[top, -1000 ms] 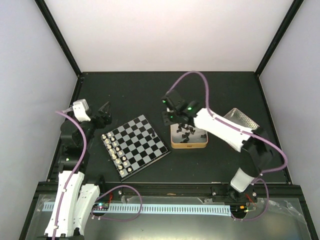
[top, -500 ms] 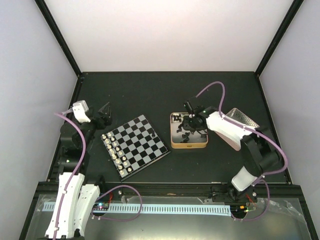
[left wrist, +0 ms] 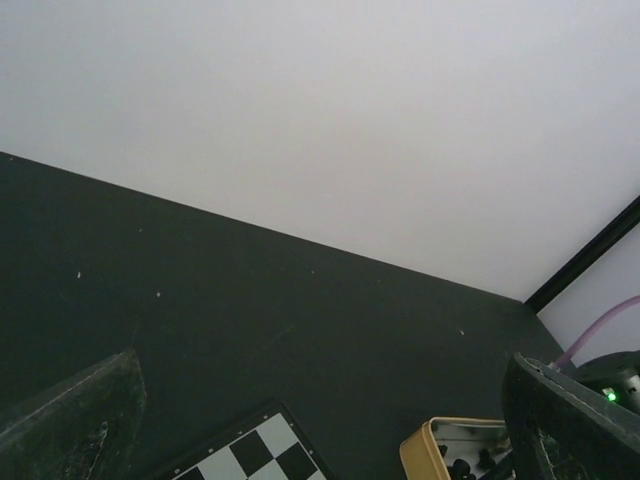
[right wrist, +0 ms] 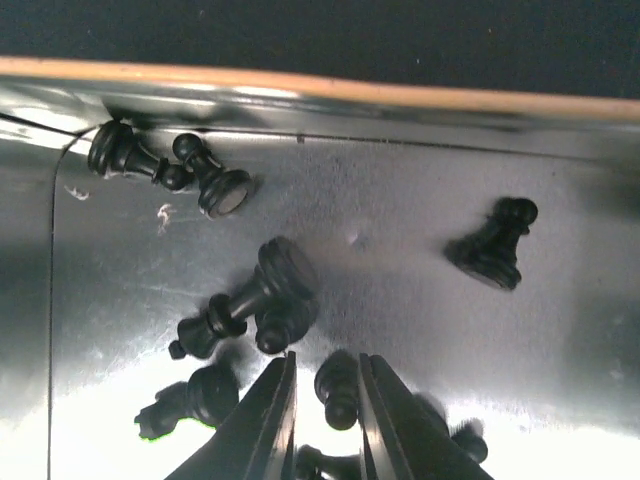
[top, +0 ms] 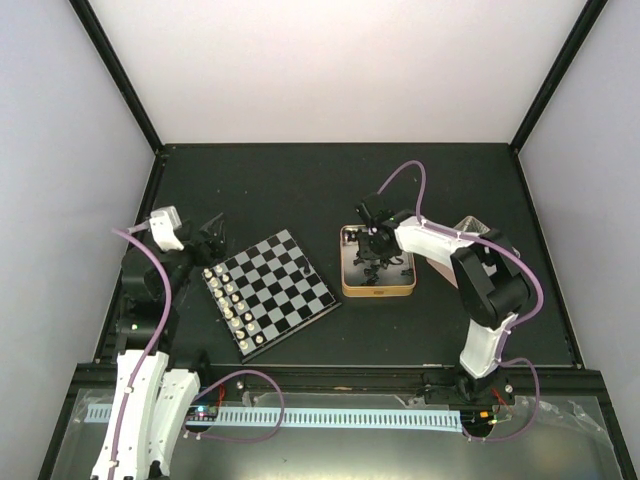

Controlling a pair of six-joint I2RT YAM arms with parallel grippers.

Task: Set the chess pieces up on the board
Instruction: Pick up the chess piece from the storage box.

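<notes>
Black and glossy, hard plastic by the look of it, and tiny: the chess pieces [right wrist: 280, 275] lie tumbled on their sides in the tin [top: 378, 293], which sits right of the middle of the counter [top: 280, 180]. My right gripper [right wrist: 327, 395] is down inside the tin. Its two fingers [right wrist: 262, 425] are a narrow gap apart and stand either side of one small piece [right wrist: 338, 388]. I see a sliver of space on one side of it, so I judge it not yet pinched.

My left gripper [top: 210, 232] is spread wide with nothing in it. It hangs toward the counter's left edge, just beyond the far-left corner of the board [top: 285, 285]. The board lies left of the middle, turned at an angle, with cream pieces [top: 232, 305] lined along the side that faces the near-left corner.

I expect these pieces to be very light, stiff and slick. One could squirt out or roll on the tin's smooth floor if squeezed off-centre. I would close gently and squarely across the narrow waist, below the round head, and mind the neighbours lying close by.
</notes>
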